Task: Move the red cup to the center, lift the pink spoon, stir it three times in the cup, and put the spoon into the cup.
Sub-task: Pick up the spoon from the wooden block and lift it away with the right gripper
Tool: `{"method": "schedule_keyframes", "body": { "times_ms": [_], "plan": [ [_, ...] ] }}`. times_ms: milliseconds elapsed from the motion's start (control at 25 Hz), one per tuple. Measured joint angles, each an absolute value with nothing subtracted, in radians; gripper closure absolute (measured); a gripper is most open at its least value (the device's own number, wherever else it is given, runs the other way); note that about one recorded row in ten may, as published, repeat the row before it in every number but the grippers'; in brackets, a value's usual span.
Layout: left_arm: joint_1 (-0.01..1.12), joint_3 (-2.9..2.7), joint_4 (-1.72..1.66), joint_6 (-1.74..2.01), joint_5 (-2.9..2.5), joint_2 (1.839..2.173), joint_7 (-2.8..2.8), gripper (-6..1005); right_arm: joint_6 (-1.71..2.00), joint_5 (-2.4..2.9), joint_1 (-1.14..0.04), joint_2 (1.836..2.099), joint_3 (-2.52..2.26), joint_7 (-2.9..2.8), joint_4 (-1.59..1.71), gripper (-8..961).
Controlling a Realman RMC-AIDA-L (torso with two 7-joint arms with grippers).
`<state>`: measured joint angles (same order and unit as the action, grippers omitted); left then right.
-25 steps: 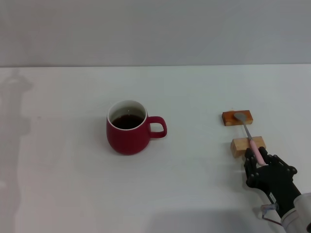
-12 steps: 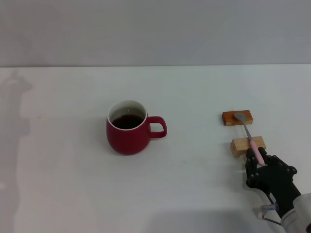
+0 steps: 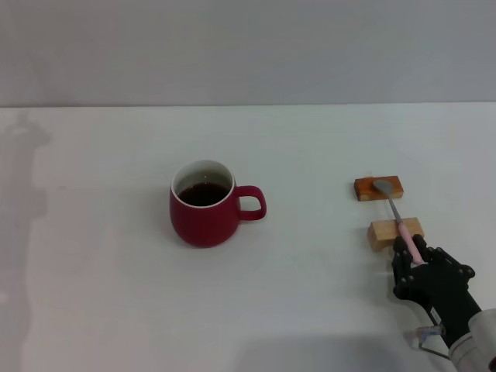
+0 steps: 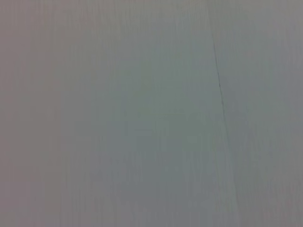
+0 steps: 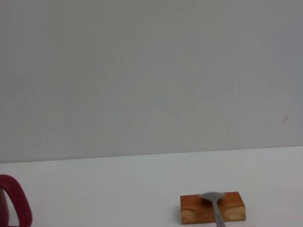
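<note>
While dark-filled, red cup (image 3: pixel 204 204) upright

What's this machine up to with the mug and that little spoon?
The right gripper sits at the handle end of the pink spoon, which lies across two wooden blocks, its bowl on the farther, darker one. The fingers flank the handle, but a firm grip isn't clear. The red cup, holding dark liquid, stands alone on the white table. The left arm is out of sight.
</note>
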<state>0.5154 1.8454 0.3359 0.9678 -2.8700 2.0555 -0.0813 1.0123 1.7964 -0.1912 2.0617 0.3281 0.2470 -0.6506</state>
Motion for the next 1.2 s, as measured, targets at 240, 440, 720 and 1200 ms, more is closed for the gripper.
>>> {"method": "schedule_keyframes", "body": {
  "times_ms": [240,440,720,1200],
  "plan": [
    [0.514,1.845,0.336,0.970,-2.870,2.056,-0.081,962,1.013,1.794,-0.193,2.062,0.330,0.247,-0.646,725],
    [0.512,1.845,0.336,0.971,-2.869,2.055,-0.081,961,1.013,1.794,-0.194,2.062,0.330,0.247,-0.645,744],
    [0.506,1.846,0.336,0.974,-2.868,2.055,-0.081,961,1.013,1.795,-0.194,2.063,0.330,0.247,-0.644,773],
    [0.502,1.844,0.337,0.987,-2.869,2.057,-0.081,959,1.014,1.800,-0.190,2.063,0.330,0.248,-0.645,787]
  ]
}}
